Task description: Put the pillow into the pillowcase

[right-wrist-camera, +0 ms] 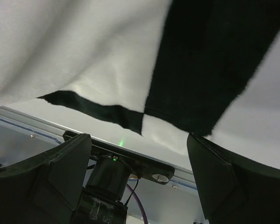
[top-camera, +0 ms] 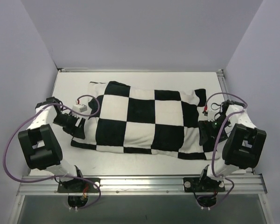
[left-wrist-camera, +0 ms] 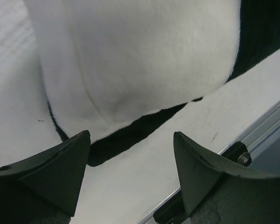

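The black-and-white checkerboard pillowcase [top-camera: 144,122] lies flat and plump across the middle of the table. No cream pillow surface shows in any view. My left gripper [top-camera: 78,127] is at the case's left end, open and empty. Its wrist view [left-wrist-camera: 130,135] shows the jaws spread just above the table, short of the case's white and black edge [left-wrist-camera: 130,70]. My right gripper [top-camera: 207,133] is at the case's right end, also open and empty. In its wrist view [right-wrist-camera: 139,136] the case's edge [right-wrist-camera: 210,60] hangs just beyond the spread jaws.
A metal rail [top-camera: 140,179] runs along the table's near edge and also shows in the left wrist view [left-wrist-camera: 266,126]. The right arm's base [right-wrist-camera: 107,182] sits below the right jaws. White walls close in the left, back and right sides.
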`<state>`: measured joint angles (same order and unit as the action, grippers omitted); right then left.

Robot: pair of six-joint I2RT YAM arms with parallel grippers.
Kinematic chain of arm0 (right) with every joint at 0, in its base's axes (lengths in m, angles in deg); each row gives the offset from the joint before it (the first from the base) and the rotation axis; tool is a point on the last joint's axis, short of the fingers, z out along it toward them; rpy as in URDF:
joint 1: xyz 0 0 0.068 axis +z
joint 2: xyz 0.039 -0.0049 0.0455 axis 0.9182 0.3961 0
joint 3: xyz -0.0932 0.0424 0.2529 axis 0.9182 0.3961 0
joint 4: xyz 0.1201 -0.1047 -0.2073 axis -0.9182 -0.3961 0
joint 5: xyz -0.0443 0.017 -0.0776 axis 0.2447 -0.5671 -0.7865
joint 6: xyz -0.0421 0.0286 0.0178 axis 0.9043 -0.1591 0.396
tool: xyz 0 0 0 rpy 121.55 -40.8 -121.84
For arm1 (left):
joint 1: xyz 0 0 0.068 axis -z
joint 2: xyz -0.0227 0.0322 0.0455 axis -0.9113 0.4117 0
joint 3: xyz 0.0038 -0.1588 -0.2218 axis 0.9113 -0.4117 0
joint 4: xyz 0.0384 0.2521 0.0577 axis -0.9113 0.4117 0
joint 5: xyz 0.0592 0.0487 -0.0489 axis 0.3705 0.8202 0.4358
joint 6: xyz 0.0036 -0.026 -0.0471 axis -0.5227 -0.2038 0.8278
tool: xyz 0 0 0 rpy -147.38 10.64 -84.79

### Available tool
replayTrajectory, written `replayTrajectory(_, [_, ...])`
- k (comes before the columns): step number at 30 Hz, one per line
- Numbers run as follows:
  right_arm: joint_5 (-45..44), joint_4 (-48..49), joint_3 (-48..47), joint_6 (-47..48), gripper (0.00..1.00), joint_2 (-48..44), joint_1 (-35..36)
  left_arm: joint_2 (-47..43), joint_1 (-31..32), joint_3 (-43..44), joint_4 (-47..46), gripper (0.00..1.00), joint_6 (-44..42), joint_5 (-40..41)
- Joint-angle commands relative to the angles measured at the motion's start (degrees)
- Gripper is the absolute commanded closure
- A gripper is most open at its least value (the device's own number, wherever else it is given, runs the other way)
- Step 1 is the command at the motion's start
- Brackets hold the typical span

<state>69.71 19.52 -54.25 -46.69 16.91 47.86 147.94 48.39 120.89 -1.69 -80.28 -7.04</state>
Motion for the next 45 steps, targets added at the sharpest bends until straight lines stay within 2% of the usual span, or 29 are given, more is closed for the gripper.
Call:
replayTrajectory(1, [1.2, 2.8, 2.7, -2.7, 0.15, -0.5, 5.8, -1.7, -0.4, -3.2, 0.7, 0.2, -8.5, 1.7])
replayTrajectory(3, [-1.8, 7.3, 3.4, -6.0, 0.18, 3.2, 7.4, -1.2, 0.0, -6.3, -2.4, 0.22, -7.3, 3.3])
replayTrajectory(6, [-6.5, 9.9, 1.5, -8.1, 0.38, 10.6, 6.9, 0.5, 0.2, -9.1, -11.2, 0.32, -3.8, 9.6])
replayTrajectory(7, [-7.8, 10.3, 1.1, -8.0, 0.52, 12.2, 6.6, 2.1, 0.1, -9.2, -11.7, 0.47, -3.4, 12.1])
replayTrajectory(8, [-8.3, 9.7, 0.4, -7.8, 0.58, 13.3, 6.0, 2.6, -0.3, -9.9, -12.0, 0.58, -2.9, 13.6])
replayTrajectory(9, [-9.6, 9.7, -0.5, -7.7, 0.8, 13.1, 5.4, 2.6, -0.7, -10.5, -11.8, 0.7, -3.1, 14.6])
replayTrajectory(10, [-10.4, 9.7, -0.9, -7.0, 0.9, 12.9, 3.9, 1.9, -1.2, -11.2, -11.5, 0.83, -4.5, 15.2])
replayTrajectory(11, [-12.3, 9.4, -1.2, -6.3, 1.0, 12.8, 3.0, 1.1, -1.7, -12.3, -11.1, 0.91, -5.4, 16.7])
replayTrajectory(13, [-12.3, 8.4, -2.5, -4.2, 1.0, 12.6, -1.1, -2.6, -3.3, -14.7, -8.0, 1.0, -9.5, 17.5])
replayTrajectory(18, [-11.2, 4.4, -4.6, 0.7, 1.0, 8.9, -5.6, -11.5, -7.4, -14.2, 5.3, 1.0, -17.6, 16.1])
replayTrajectory(19, [-10.9, 3.6, -5.9, 1.1, 1.0, 6.8, -5.5, -12.5, -7.8, -13.2, 6.4, 0.9, -18.4, 15.2])
replayTrajectory(20, [-10.2, 1.2, -7.3, 1.7, 1.0, 5.9, -4.8, -13.5, -8.2, -11.6, 7.4, 0.75, -18.2, 13.6])
replayTrajectory(21, [-9.5, -0.5, -8.9, 1.9, 0.89, 5.2, -4.1, -14.6, -8.5, -9.7, 10.7, 0.47, -18.5, 9.5])
replayTrajectory(23, [-6.7, -6.3, -14.3, 1.8, 0.54, 2.9, -1.4, -14.8, -7.8, -2.7, 12.8, 0.34, -16.3, 4.3])
replayTrajectory(24, [-4.8, -7.9, -16.2, 1.4, 0.39, 1.8, -0.6, -14.4, -6.9, -0.3, 14.5, 0.3, -14.6, 1.7])
replayTrajectory(25, [-0.8, -9.2, -17.9, 0.7, 0.35, -0.4, 0.4, -14.1, -5.5, 4.0, 15.1, 0.3, -10.5, -2.2])
replayTrajectory(26, [0.9, -10.8, -20.6, -0.7, 0.34, -1.5, 2.1, -13.8, -0.6, 5.5, 15.2, 0.3, -8.1, -3.4])
replayTrajectory(28, [3.8, -12.3, -22.7, -2.3, 0.35, -3.5, 8.0, -13.4, 4.9, 7.4, 15.2, 0.3, -1.9, -6.0])
replayTrajectory(29, [4.5, -12.4, -23.2, -4.2, 0.36, -3.7, 10.3, -13.5, 9.9, 6.9, 14.3, 0.3, 0.8, -6.2])
replayTrajectory(30, [4.9, -12.6, -23.5, -5.0, 0.38, -3.9, 15.1, -13.5, 12.5, 6.1, 11.2, 0.31, 3.7, -6.1])
replayTrajectory(33, [6.9, -12.4, -21.7, -8.7, 0.41, -2.2, 21.2, -12.5, 19.3, 1.5, 4.5, 0.35, 11.4, -5.5])
replayTrajectory(35, [7.5, -9.2, -18.0, -10.6, 0.41, 0.6, 25.6, -10.8, 20.9, -0.4, 1.5, 0.39, 15.5, -5.7])
replayTrajectory(38, [4.0, -1.2, -14.3, -13.5, 0.41, 6.0, 28.6, -6.4, 22.0, -3.2, -6.8, 0.39, 21.3, -4.9])
replayTrajectory(39, [1.5, 0.4, -14.5, -13.9, 0.41, 8.1, 28.7, -3.9, 22.1, -3.9, -12.8, 0.39, 22.7, -3.8])
replayTrajectory(43, [-2.3, 6.7, -19.7, -14.8, 0.42, 19.2, 27.9, 5.3, 22.2, 2.3, -20.0, 0.39, 29.9, -2.9])
replayTrajectory(45, [-4.3, 7.4, -26.3, -14.3, 0.41, 22.0, 27.3, 10.3, 22.2, 5.9, -22.4, 0.4, 31.5, -2.5])
